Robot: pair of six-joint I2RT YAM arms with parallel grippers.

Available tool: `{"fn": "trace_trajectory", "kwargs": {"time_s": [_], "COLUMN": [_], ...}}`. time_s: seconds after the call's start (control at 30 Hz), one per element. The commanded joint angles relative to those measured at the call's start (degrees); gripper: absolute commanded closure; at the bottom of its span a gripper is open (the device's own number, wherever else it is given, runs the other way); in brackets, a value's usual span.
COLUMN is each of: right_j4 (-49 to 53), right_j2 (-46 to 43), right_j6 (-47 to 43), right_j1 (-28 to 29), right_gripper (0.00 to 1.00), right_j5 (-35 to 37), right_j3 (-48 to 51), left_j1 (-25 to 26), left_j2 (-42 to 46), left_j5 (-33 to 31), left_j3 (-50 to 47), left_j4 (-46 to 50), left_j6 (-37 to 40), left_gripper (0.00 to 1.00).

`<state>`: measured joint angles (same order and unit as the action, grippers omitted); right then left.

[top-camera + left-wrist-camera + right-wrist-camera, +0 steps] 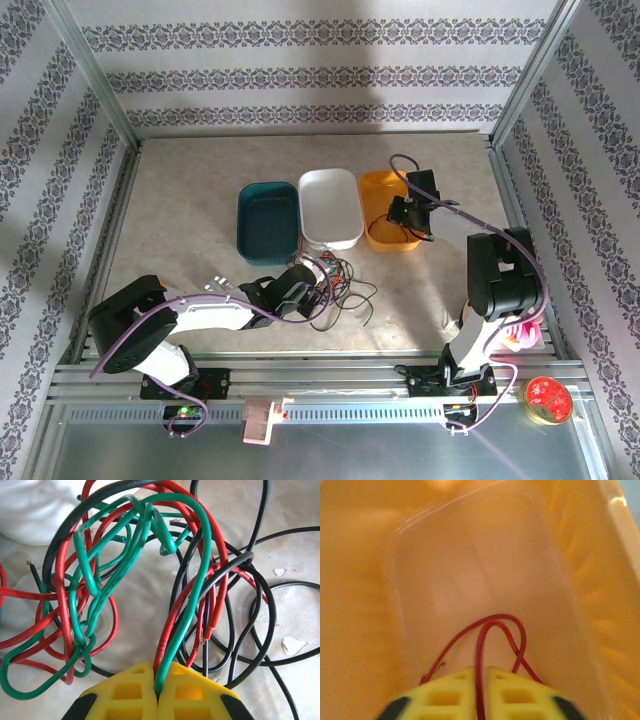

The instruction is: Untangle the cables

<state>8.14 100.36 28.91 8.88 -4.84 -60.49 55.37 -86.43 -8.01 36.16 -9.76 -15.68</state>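
The cables (345,285) lie in a red, green and black tangle on the table in front of the trays. My left gripper (318,290) sits at the tangle's left edge. In the left wrist view this gripper (158,672) is shut on a green cable (197,580), with a red cable (167,635) pinched beside it. Black loops (270,615) spread to the right. My right gripper (403,215) hangs inside the orange tray (380,190). Its fingers (480,672) stand slightly apart, and a single red cable (505,617) runs loosely between them and loops on the tray floor (370,605).
A white tray (335,190) and a teal tray (265,215) stand left of the orange one. The white tray's rim (30,510) lies close behind the tangle. A red round object (547,398) sits on the frame at the near right. Metal rails border the table.
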Motion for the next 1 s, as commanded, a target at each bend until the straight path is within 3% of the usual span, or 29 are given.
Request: {"fn": "trace_trajectory", "kwargs": {"time_s": [0.0,0.07,0.2,0.43,0.5,0.73,0.97], "right_j4": [-0.01,0.03,1.12,5.54,6.45,7.08,7.63], "right_j2": [-1.51,-3.85,-9.45,-23.01,-26.25,-29.72,-25.31], "right_j6": [-0.84,-2.43,-4.34,-9.29,-10.69,-12.43,-11.55], "right_j1": [1.04,1.72,2.91,8.94,11.42,19.75,21.57], "right_gripper": [0.59,0.51,0.42,0.41,0.42,0.46,0.59], "right_j5": [1.82,3.66,7.91,20.20,16.62,-12.71,-23.35], "right_j3": [-3.39,-3.43,-1.97,5.01,7.57,15.29,16.13], "left_j1": [-0.88,-1.05,-1.41,-1.61,-1.72,-1.85,-1.94], "left_j2": [0.04,0.18,-0.02,-0.16,-0.36,-0.59,-1.20], "left_j5": [-1.22,-0.97,-0.67,0.67,1.05,1.88,2.31], "left_j3": [1.97,1.98,2.20,2.07,2.16,0.92,0.83], "left_j4": [0.53,0.38,0.11,-0.06,0.07,-2.62,-3.29], "left_j6": [0.40,0.39,0.39,0.30,0.39,0.82,1.00], "left_gripper": [1.00,1.00,1.00,1.00,1.00,1.00,1.00]}}
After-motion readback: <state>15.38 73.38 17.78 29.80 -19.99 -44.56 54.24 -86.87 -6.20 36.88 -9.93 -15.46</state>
